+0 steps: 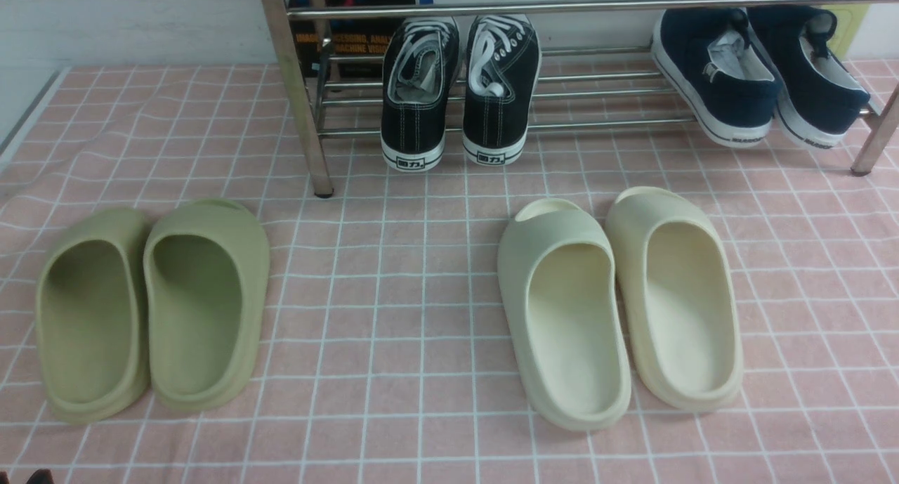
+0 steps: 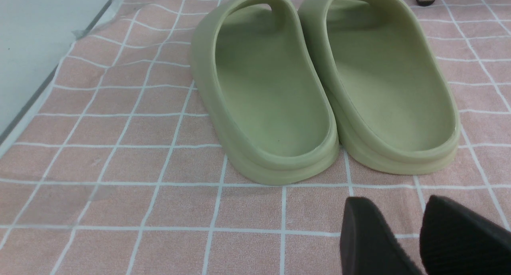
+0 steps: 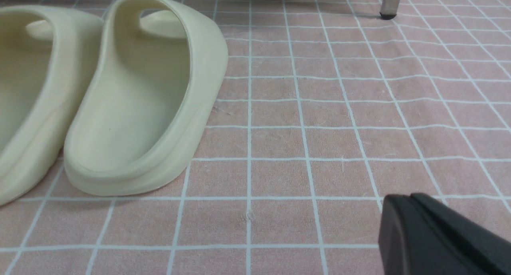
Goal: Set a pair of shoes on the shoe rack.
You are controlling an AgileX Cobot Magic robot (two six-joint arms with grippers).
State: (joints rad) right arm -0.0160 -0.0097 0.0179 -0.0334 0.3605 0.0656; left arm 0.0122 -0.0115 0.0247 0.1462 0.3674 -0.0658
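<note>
Surface: pink cloth (image 1: 421,315) with a white grid, slightly wrinkled at the left, spread over the counter.
Room: pale wall (image 1: 126,13) at the far left; a grey strip of bare counter (image 1: 28,112) shows past the cloth's left edge.
Shoe rack (image 1: 491,90): one, shiny silver tubes, standing at the far side on the cloth, its legs angled.
Pair of shoes (image 1: 758,76): two navy slip-ons with white soles, on the rack's low shelf at the far right, heels toward the near side, side by side and touching.
Black lace-up sneakers (image 1: 460,90): two, on the same shelf left of centre, white laces, heels outward.
Green slides (image 1: 151,305): two, near left on the cloth, pressed together.
Cream slides (image 1: 621,301): two, near right, also touching.
Left fingers (image 2: 419,235): two black pads apart, nothing between them, low over the cloth just near of the green slides.
Right fingers (image 3: 423,231): together, empty, over bare cloth right of the cream slides.
</note>
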